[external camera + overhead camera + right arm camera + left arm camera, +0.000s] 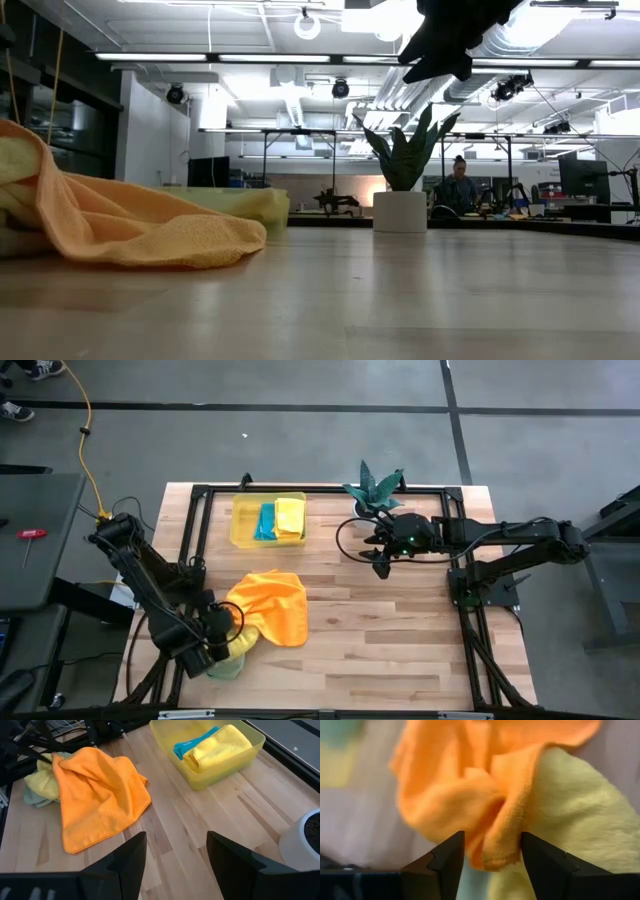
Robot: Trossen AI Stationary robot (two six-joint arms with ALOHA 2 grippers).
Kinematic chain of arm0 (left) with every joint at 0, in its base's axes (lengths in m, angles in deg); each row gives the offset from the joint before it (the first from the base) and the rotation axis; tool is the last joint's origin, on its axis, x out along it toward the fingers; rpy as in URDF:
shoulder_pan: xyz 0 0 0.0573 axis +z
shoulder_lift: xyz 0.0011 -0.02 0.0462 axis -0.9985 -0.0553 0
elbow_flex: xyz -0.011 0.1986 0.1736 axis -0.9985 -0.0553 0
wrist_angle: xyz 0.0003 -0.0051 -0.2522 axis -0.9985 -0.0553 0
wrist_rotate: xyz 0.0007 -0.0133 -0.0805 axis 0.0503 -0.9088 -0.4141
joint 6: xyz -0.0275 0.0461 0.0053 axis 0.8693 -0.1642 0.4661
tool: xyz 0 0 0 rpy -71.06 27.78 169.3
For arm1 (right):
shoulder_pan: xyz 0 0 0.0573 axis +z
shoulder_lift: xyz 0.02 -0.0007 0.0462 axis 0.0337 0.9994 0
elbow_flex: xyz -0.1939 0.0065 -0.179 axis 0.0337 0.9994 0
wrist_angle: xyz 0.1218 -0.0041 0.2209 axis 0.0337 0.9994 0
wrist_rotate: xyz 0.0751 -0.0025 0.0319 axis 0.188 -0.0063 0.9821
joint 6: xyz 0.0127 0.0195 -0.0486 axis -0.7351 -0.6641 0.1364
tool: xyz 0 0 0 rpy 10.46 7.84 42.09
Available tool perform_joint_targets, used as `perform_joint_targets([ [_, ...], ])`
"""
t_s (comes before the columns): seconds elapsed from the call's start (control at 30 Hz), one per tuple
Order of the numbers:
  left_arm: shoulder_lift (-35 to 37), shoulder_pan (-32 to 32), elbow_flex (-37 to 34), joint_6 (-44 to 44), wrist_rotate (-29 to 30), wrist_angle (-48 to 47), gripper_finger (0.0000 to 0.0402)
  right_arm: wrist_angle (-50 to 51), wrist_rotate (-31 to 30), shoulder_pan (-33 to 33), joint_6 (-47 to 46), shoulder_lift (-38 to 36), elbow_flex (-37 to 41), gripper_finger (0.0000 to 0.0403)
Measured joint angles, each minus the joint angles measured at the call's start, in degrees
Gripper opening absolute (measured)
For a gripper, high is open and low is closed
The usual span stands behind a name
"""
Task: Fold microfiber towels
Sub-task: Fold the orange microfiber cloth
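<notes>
High view: wood table (400, 620); left tool (222, 643) straddles orange towel (272, 605), right tool (381, 552) wide.

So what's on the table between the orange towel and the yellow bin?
Nothing: in the high view, only bare wood separates the orange towel from the yellow bin.

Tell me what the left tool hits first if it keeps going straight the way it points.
The bunched edge of the orange towel, already between the left tool's fingers, with a yellow towel right beside it. Depth is hard to judge, but it looks very close.
</notes>
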Motion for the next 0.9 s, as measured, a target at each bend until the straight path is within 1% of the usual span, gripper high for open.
perform_joint_targets([
  [0.1, 0.00, 0.00, 1.00, -0.07, 0.96, -5.33, 0.0165, -0.01, -0.14, 0.00, 0.00, 0.00, 0.00, 0.0200],
  [0.2, 0.00, 0.00, 1.78, -0.07, 1.90, -9.08, 0.0153, -0.02, -1.66, 0.00, 0.00, 0.00, 0.00, 0.0200],
  [0.37, 0.00, 0.00, 3.45, -1.61, 3.98, -13.85, 0.0144, -0.02, -2.93, 0.00, 0.00, 0.00, -0.02, 0.0200],
  [0.47, 0.00, 0.00, 4.58, -4.60, 4.38, -14.67, 0.0144, -0.01, -2.90, 0.00, 0.00, 0.00, -0.02, 0.0200],
  [0.67, 0.00, -0.01, 7.78, -9.93, 7.19, -15.37, 0.0144, -0.02, -2.90, -0.04, 0.02, 0.00, -0.02, 0.0200],
  [0.8, 0.00, -0.98, 8.76, -12.19, 7.07, -14.51, 0.0145, -0.02, -2.90, -0.04, 0.02, 0.00, -0.02, 0.0200],
  [0.9, 0.00, -2.32, 8.76, -12.36, 5.00, -13.97, 0.0144, -0.01, -2.88, -0.04, 0.02, 0.00, -0.02, 0.0200],
])
